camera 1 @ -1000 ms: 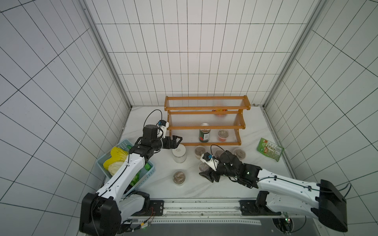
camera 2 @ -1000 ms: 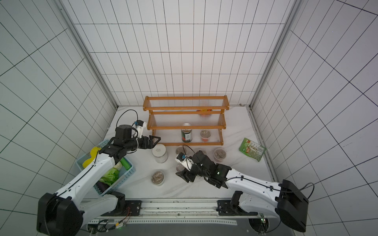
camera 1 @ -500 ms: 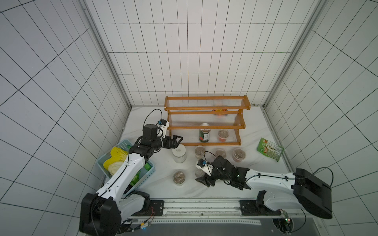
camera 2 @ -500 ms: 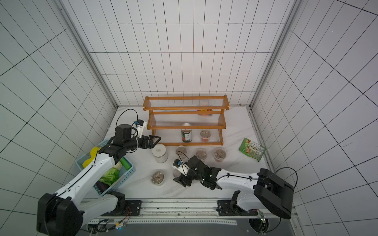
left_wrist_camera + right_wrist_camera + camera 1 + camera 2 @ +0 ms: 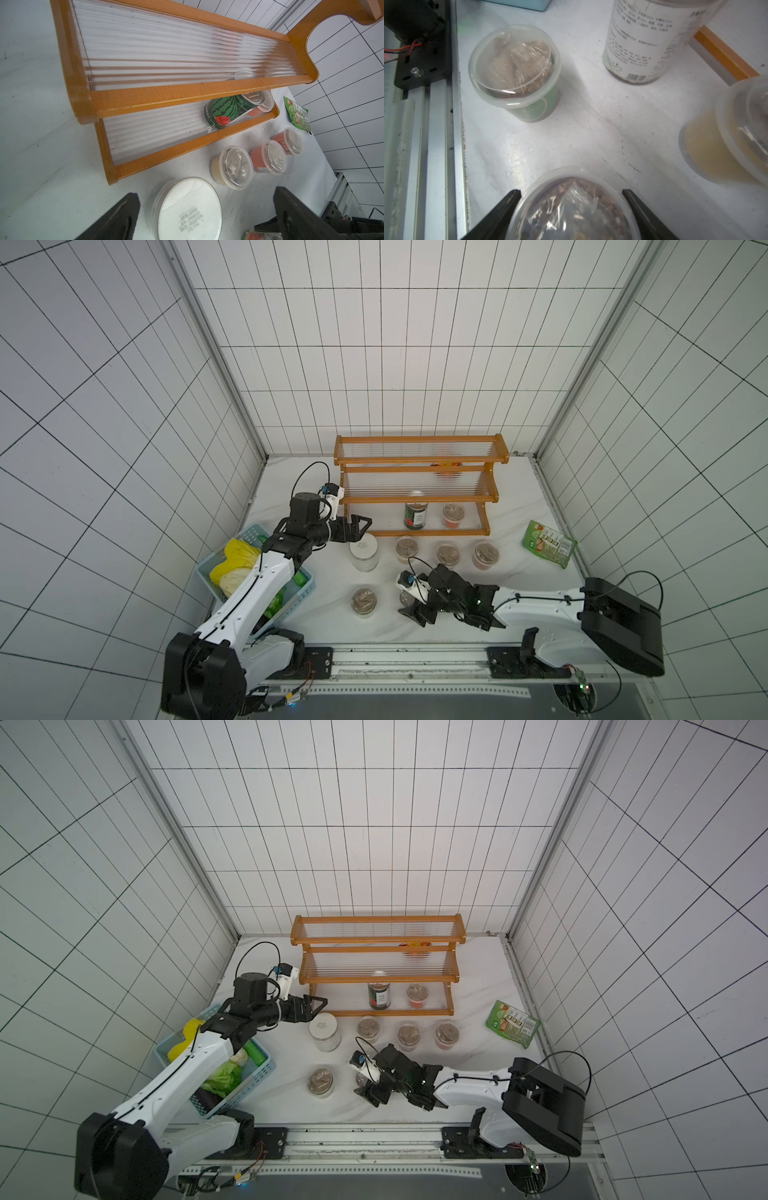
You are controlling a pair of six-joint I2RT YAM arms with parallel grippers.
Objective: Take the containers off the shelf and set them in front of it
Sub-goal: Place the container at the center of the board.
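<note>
my right pincer is straddling the cup standing on the table between its fingers, clamped or loose i cannot tell, so i am planning on spreading wider, then lifting straight clear without tipping it.

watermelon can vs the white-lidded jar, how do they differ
The watermelon can stands on the shelf's lowest tier; the white-lidded jar stands on the table in front of it. The can is dark green with a red slice printed on it; the jar is pale with a flat white lid. Both are upright, and neither is held.
</note>
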